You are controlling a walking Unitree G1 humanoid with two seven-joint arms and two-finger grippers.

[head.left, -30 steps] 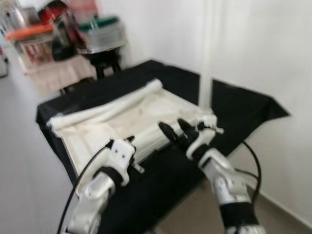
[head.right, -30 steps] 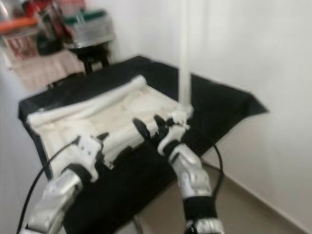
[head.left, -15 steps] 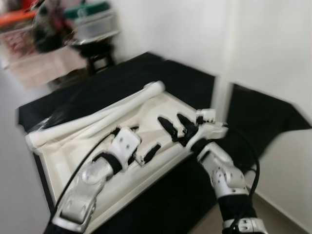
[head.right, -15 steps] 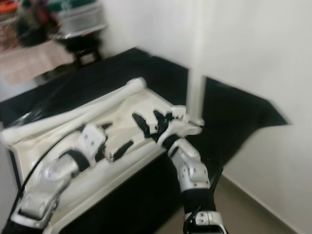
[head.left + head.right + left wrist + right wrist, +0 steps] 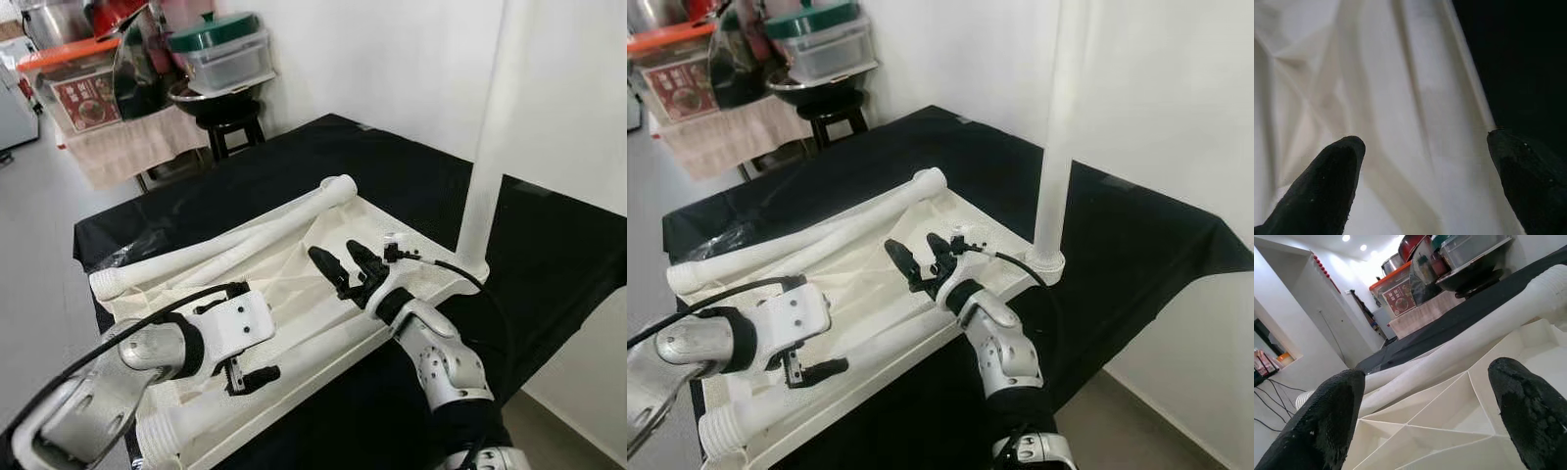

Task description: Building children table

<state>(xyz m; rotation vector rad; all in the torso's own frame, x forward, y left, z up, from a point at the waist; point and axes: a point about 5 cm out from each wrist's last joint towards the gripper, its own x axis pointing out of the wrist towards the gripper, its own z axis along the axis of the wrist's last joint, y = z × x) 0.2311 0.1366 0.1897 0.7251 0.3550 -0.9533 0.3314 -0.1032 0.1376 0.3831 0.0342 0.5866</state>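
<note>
Inverted white tabletop (image 5: 294, 284) lying underside-up on black-draped table (image 5: 392, 186), one leg (image 5: 485, 147) fitted upright at far right corner. Left gripper (image 5: 250, 377) and right gripper (image 5: 343, 269) spread, empty, over ribs.

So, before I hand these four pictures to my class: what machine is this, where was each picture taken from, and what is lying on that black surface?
This is a humanoid robot with two silver arms. Two pictures come from cameras in its head, looking down; the other two come from cameras on its wrists, looking along each end effector's black fingers.

On the black-covered table lies an upturned white plastic tabletop with ribs underneath. One white leg stands upright in its corner, and loose legs lie along its far edge.

The left end effector hovers at the near edge and the right end effector over the middle. Both are open and hold nothing.
</note>
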